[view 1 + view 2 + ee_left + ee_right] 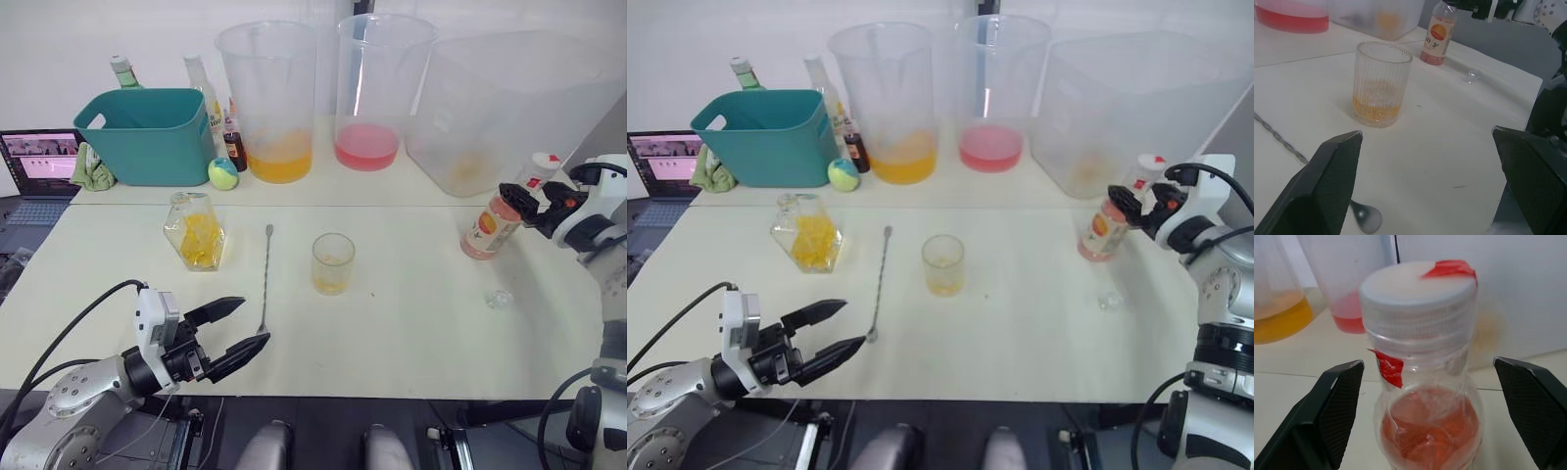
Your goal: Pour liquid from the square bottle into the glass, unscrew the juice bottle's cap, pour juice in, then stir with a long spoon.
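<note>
Currently the right gripper (524,206), fingers spread and empty, brackets the juice bottle (489,227) standing near the desk's (411,323) right edge (cap (1418,286) still on), so closing on it for unscrewing appears next.

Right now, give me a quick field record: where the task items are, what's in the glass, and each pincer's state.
glass: upright mid-table, shallow yellow-orange liquid at the bottom
square bottle: left of the glass, upright, some yellow-orange liquid left
long spoon: flat on the table between bottle and glass, bowl toward the robot
juice bottle: table's right side, pink-red liquid
juice bottle's cap: on
left pincer: open, by the spoon bowl
right pincer: open, astride the juice bottle neck
</note>
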